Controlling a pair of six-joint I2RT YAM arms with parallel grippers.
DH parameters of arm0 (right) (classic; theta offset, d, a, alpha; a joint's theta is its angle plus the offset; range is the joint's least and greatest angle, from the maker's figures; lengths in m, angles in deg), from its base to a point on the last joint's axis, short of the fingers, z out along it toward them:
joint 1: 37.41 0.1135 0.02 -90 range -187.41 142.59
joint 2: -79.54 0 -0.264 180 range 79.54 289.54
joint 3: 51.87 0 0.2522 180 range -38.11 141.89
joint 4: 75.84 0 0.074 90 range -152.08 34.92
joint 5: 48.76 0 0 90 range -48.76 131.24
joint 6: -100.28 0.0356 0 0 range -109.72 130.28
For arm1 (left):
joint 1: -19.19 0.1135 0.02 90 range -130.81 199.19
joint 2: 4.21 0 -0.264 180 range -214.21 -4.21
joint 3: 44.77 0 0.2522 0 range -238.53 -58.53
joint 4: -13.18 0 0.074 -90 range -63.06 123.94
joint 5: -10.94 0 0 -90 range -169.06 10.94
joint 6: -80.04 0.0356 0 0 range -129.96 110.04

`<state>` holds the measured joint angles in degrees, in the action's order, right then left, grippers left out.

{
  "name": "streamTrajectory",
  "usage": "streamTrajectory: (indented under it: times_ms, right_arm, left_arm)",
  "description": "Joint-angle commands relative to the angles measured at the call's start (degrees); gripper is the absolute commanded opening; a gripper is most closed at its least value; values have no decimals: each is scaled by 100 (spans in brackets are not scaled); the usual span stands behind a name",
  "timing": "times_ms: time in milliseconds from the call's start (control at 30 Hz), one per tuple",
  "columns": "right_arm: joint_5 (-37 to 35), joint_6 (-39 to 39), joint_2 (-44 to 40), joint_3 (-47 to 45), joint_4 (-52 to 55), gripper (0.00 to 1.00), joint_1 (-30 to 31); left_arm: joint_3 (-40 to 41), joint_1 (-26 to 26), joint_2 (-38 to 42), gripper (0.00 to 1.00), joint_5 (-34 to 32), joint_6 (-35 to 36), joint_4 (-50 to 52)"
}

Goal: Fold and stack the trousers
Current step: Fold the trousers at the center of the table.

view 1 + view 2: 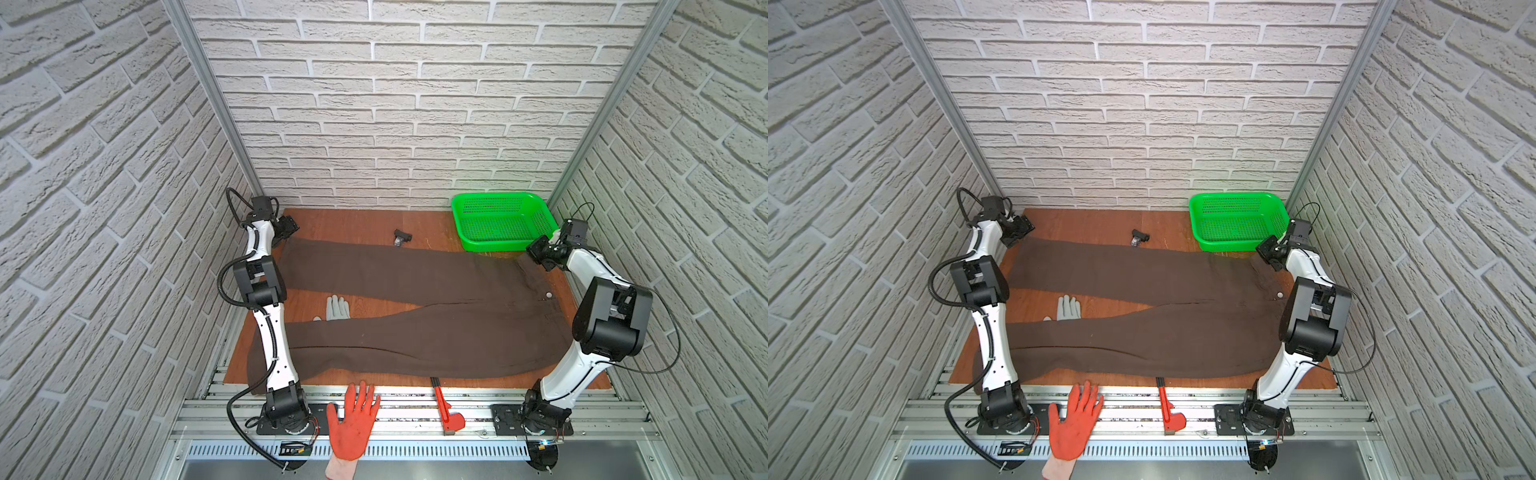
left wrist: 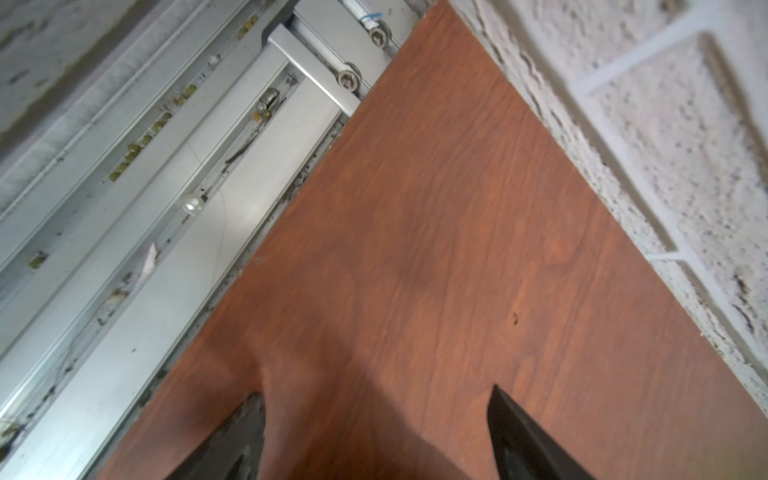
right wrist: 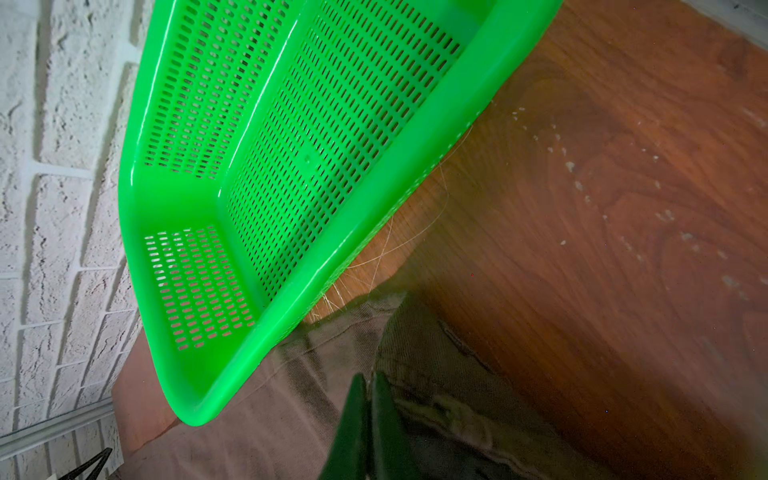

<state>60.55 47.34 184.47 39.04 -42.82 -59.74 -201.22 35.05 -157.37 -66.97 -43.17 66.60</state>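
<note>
my left gripper [image 2: 376, 392] spread over counter [image 2: 415, 208] corner | my right gripper [image 3: 368, 378] pressed together at trousers [image 1: 415, 286] waistband, pinch unclear

Top views high at front, looking down on the whole table [image 1: 353, 224], wrist views close over its far corners.

Robot lab test cell: aluminium frame [image 1: 209, 83], faux-brick panels [image 1: 395, 104], plywood tabletop [image 1: 353, 224]
</note>
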Motion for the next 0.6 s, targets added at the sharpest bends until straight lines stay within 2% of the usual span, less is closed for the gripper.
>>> streamTrajectory:
  times_ms: [0,200,367,567]
  right_arm:
    - [32,-51,32,154,-125,6,43]
    - [11,-50,47,152,-116,5,43]
    - [44,-43,46,116,-125,6,44]
    - [43,-24,19,108,-133,6,43]
  left_arm:
    - [-100,84,-232,76,18,-71,62]
    - [91,89,6,58,204,-9,349]
    - [1155,84,684,47,132,43,-192]
    - [850,73,516,38,141,100,51]
